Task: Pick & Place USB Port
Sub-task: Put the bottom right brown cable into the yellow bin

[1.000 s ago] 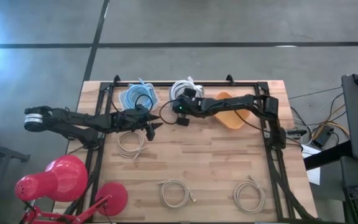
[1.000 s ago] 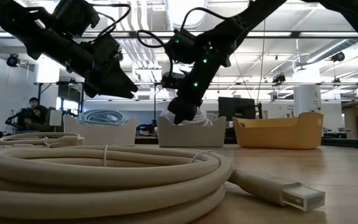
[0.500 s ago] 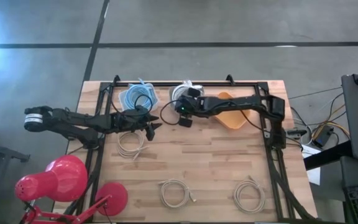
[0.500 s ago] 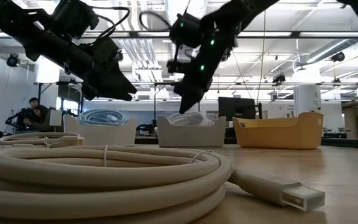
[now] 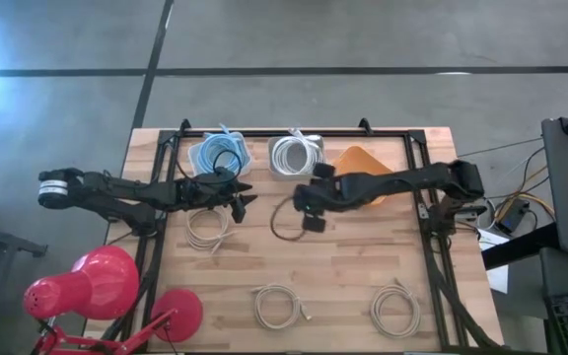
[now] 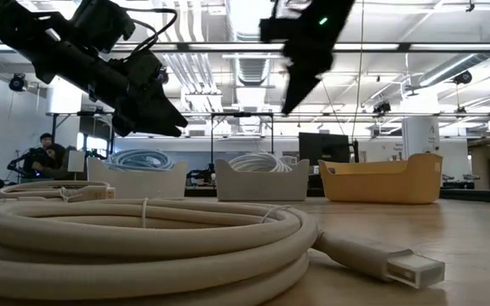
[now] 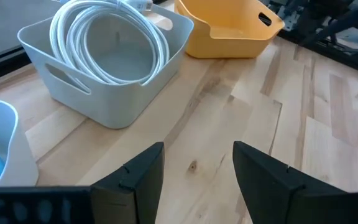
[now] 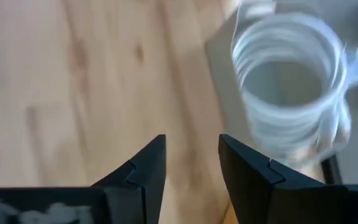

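Observation:
A white cable coil point(image 5: 293, 155) lies in the white bin point(image 5: 274, 168) at the table's far edge; it also shows in the right wrist view point(image 8: 289, 93) and the left wrist view point(image 7: 107, 40). My right gripper point(image 5: 308, 206) is open and empty, raised above the table just near of that bin, high up in the low view point(image 6: 296, 93). My left gripper point(image 5: 246, 198) is open and empty, held above the table near the blue bin point(image 5: 215, 154). Three beige USB cable coils lie flat on the table: one point(image 5: 208, 227) under the left arm, two point(image 5: 279, 304) point(image 5: 394, 308) by the near edge.
A yellow bin point(image 5: 365, 174) stands right of the white bin, under the right arm. The blue bin holds a blue cable. A red desk lamp point(image 5: 106, 286) is at the near left corner. A black frame runs along the table's far and side edges.
My right gripper has risen out of the white bin and moved toward the table's near edge and a little right; the white coil stays in the bin. My left gripper has kept still.

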Available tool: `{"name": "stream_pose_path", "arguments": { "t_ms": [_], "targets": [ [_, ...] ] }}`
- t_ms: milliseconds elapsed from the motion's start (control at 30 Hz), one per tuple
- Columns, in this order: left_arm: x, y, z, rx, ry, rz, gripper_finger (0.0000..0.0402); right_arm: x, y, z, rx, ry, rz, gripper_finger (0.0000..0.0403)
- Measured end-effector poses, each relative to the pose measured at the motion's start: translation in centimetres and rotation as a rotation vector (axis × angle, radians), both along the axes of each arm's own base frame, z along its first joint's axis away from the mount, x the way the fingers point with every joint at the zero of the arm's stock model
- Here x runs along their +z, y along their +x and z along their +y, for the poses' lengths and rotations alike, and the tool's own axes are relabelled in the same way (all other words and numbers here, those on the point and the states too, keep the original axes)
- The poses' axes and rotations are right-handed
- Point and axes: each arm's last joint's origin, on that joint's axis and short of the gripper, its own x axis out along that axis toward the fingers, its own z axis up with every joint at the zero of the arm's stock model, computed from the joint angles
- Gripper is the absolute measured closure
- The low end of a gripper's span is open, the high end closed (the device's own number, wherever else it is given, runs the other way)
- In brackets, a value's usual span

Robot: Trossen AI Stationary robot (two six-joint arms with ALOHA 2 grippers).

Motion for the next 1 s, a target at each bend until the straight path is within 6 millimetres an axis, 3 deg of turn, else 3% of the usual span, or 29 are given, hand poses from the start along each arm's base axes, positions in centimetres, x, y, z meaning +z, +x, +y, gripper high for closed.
{"name": "stream_pose_path", "arguments": {
  "t_ms": [200,400,600,767,1000],
  "targets": [
    [0.0,0.0,0.0,0.0,-0.001,-0.002,0.0206,1.6,-3.8,3.1,-0.057,0.06,0.069,0.0277],
    [0.0,0.0,0.0,-0.001,-0.002,-0.002,0.0206,1.5,-7.5,5.6,-0.021,0.261,0.078,0.0289],
    [0.0,0.0,0.0,0.0,-0.003,-0.002,0.0206,-0.9,-11.4,7.7,-0.051,0.483,0.198,0.0291],
    [0.0,0.0,0.0,0.0,-0.003,-0.003,0.0206,-3.9,-14.0,9.9,-0.084,0.69,0.413,0.029],
    [0.0,0.0,0.0,0.009,-0.022,-0.01,0.0206,-7.3,-15.9,13.0,-0.117,0.836,0.604,0.0296]
  ]
}}
